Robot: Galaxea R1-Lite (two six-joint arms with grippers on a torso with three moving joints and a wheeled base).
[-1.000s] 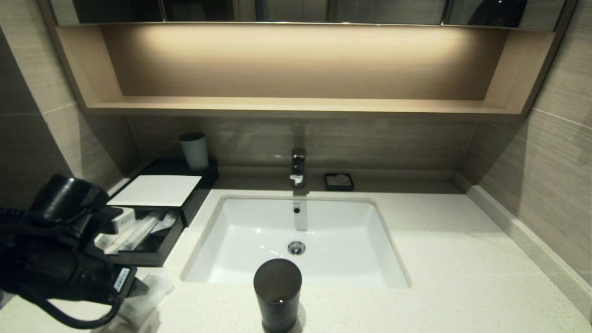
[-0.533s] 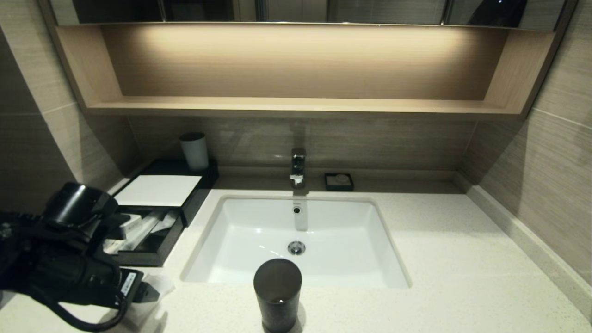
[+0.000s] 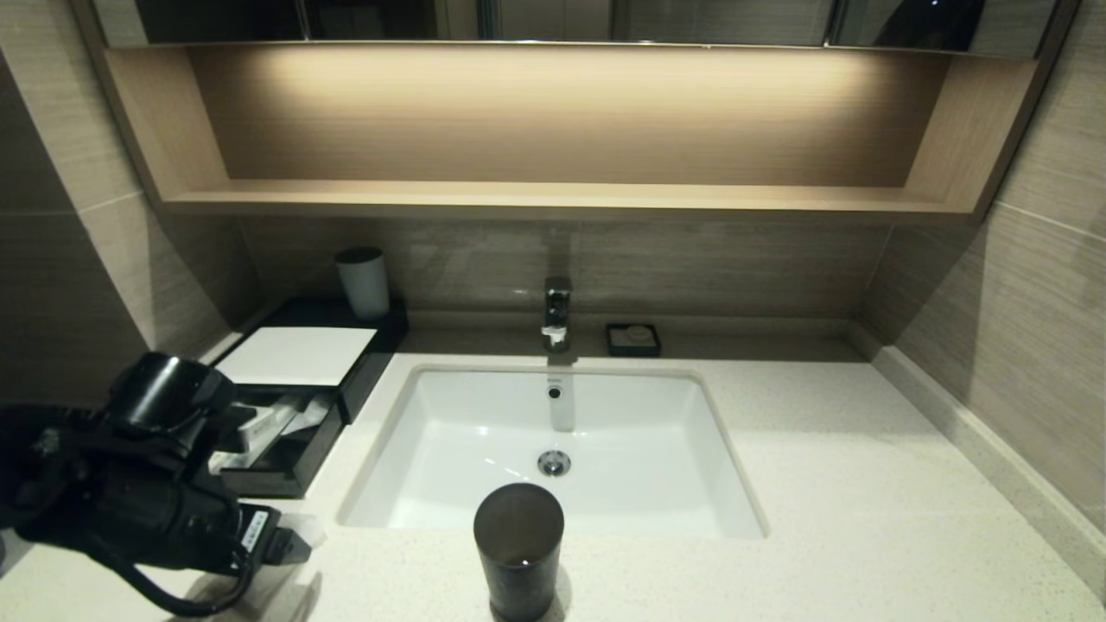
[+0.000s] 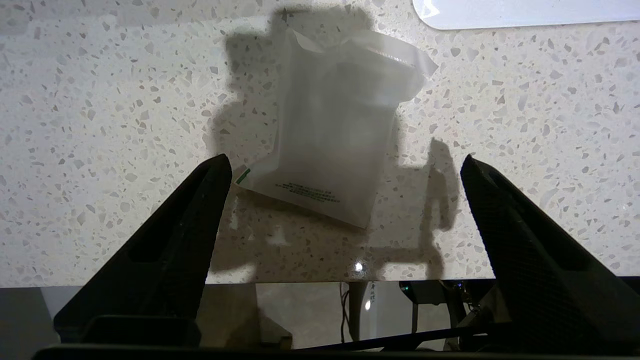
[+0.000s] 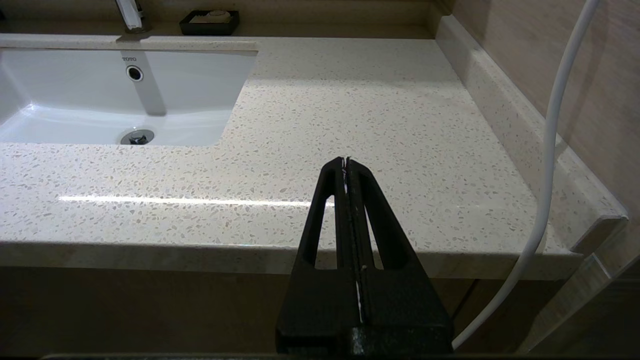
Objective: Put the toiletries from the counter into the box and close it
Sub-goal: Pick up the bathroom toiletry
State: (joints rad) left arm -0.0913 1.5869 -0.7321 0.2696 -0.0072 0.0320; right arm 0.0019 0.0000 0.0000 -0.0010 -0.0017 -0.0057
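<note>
The translucent white sachet (image 4: 335, 135) with green print lies flat on the speckled counter (image 3: 821, 449) near its front left edge. My left gripper (image 4: 345, 160) hovers just above it, open wide, with one fingertip on either side of the sachet's printed end and nothing held. In the head view my left arm covers most of the sachet (image 3: 309, 525). Behind it stands the black box (image 3: 285, 473) with a white sheet top (image 3: 298, 354); its drawer is pulled out, with long clear-wrapped packets (image 3: 275, 423) inside. My right gripper (image 5: 346, 161) is shut and empty, parked before the counter's front right edge.
A dark cup (image 3: 518, 549) stands at the front edge before the white basin (image 3: 484, 415). Faucet (image 3: 557, 311) and black soap dish (image 3: 633, 339) sit behind the basin. A pale cup (image 3: 363, 281) stands at the box's back. A white cable (image 5: 550, 150) hangs near the right gripper.
My left arm has moved down a little over the sachet. The drawer and the rest have not moved.
</note>
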